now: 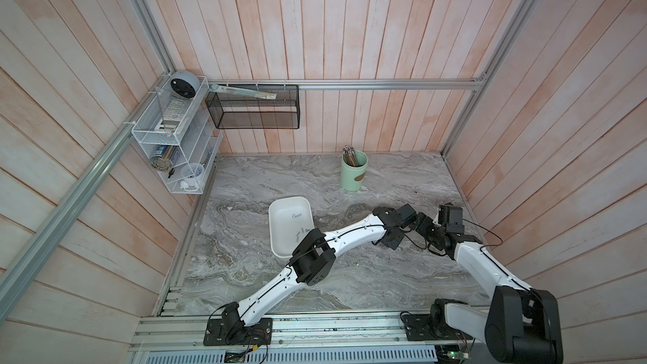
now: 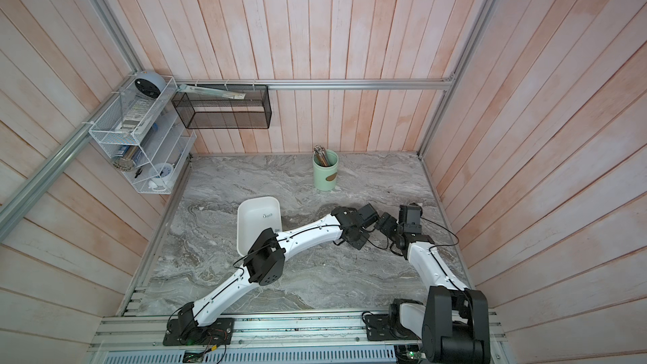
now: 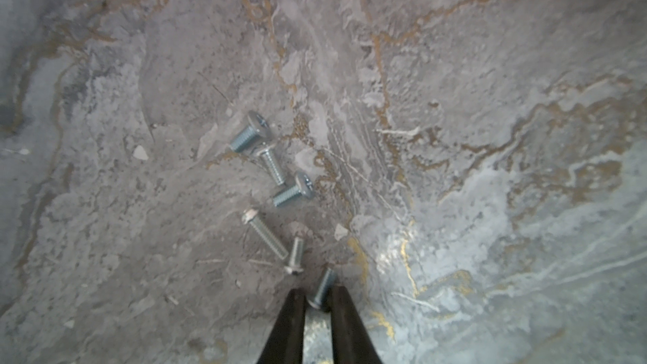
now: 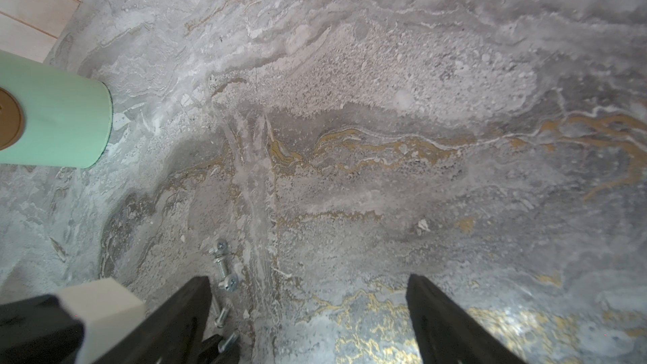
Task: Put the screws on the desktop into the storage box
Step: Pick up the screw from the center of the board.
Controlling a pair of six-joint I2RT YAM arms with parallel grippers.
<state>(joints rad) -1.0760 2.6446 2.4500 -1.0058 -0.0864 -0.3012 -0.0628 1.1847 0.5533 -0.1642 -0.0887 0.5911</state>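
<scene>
The left jaws stand narrow and low over the table. One screw lies between their tips, head innermost and shank pointing outward; whether they pinch it I cannot tell. Five more screws lie loose on the table just beyond the tips. The right jaws are spread wide over bare marble, with that cluster just beside them. The white storage box sits well apart, by the left arm's elbow.

The desktop between box and cup lies open. The left arm crosses the box's near right corner; the right arm stands well right of the box.
</scene>
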